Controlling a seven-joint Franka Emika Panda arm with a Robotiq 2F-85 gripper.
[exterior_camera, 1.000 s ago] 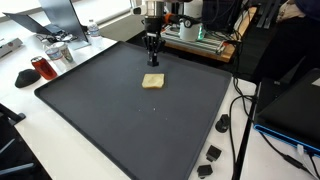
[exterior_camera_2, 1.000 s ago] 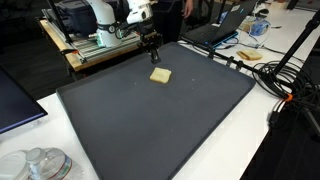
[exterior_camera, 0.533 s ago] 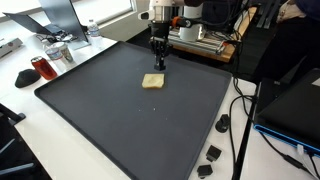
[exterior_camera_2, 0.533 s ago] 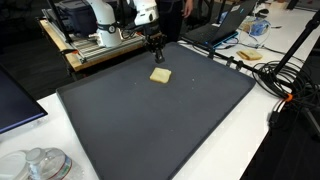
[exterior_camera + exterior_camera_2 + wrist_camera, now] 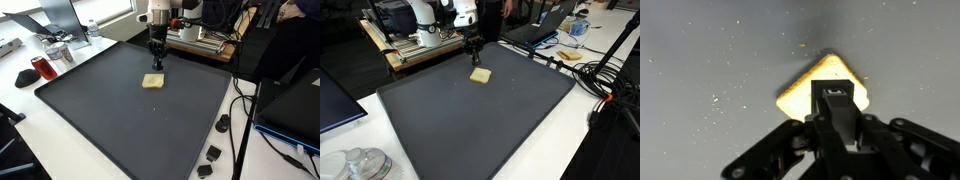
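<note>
**A:** What does the scene show?

**B:** A large dark mat (image 5: 110, 125) covers most of a white table (image 5: 30, 150). On the mat's far half lies a tan square slice (image 5: 152, 82), flat, with bare mat all around it.

**A:** Where is the robot's tool?

**B:** The gripper (image 5: 156, 63) points straight down at the far side of the mat. In both exterior views it hangs right by the slice's far edge; see the gripper (image 5: 474, 58) and the slice (image 5: 480, 75).

**A:** Are its fingers apart or together?

**B:** Slightly apart. In the wrist view the gripper (image 5: 837, 97) shows two black fingers closed on a narrow black block, and that block covers the middle of the slice (image 5: 800, 92), whose pale corners stick out on either side.

**A:** Does it touch the slice?

**B:** No; the fingertips are above it, with a gap between.

**A:** Anything else nearby?

**B:** A red cup (image 5: 41, 68) stands off the mat, well apart from the slice, and a black cable (image 5: 240, 130) runs along the mat's opposite edge
</note>
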